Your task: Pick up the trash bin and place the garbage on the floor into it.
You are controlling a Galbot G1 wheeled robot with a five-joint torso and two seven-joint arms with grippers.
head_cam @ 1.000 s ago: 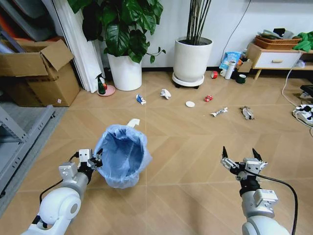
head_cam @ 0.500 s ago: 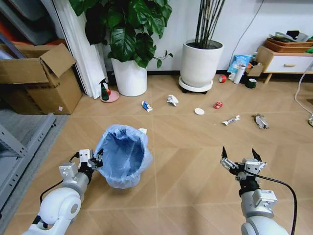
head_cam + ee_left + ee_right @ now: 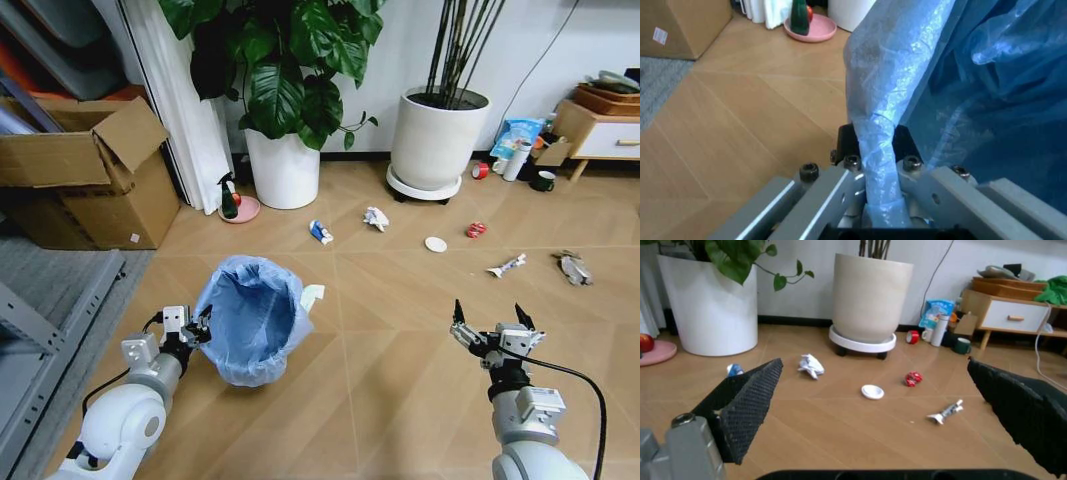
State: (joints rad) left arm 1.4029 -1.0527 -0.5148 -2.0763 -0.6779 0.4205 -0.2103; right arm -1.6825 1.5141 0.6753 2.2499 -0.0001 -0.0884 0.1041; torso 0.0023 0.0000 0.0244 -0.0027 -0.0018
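Observation:
The trash bin (image 3: 250, 315), lined with a crinkly light-blue bag, hangs tilted at lower left, its mouth facing me. My left gripper (image 3: 195, 328) is shut on its rim; the left wrist view shows the fingers (image 3: 848, 145) pinching the bag fold (image 3: 883, 165). My right gripper (image 3: 490, 325) is open over bare floor (image 3: 400, 400). Garbage lies ahead: a blue-white wrapper (image 3: 320, 232), crumpled white paper (image 3: 376, 218), a white disc (image 3: 435, 244), a red piece (image 3: 476, 230), a white scrap (image 3: 506, 266) and a grey scrap (image 3: 574, 268). Another white paper bit (image 3: 312, 295) lies beside the bin.
Two large white plant pots (image 3: 285, 170) (image 3: 437, 135) stand at the wall. An open cardboard box (image 3: 90, 170) and a metal shelf (image 3: 40, 330) are at left, a pink dish with a bottle (image 3: 238, 207) near them. A low cabinet (image 3: 600, 130) with bottles and mugs (image 3: 520, 160) is far right.
The whole picture has shifted right and down, so the camera moved. Bin and both grippers keep their places in the picture. The white paper bit still shows beside the bin.

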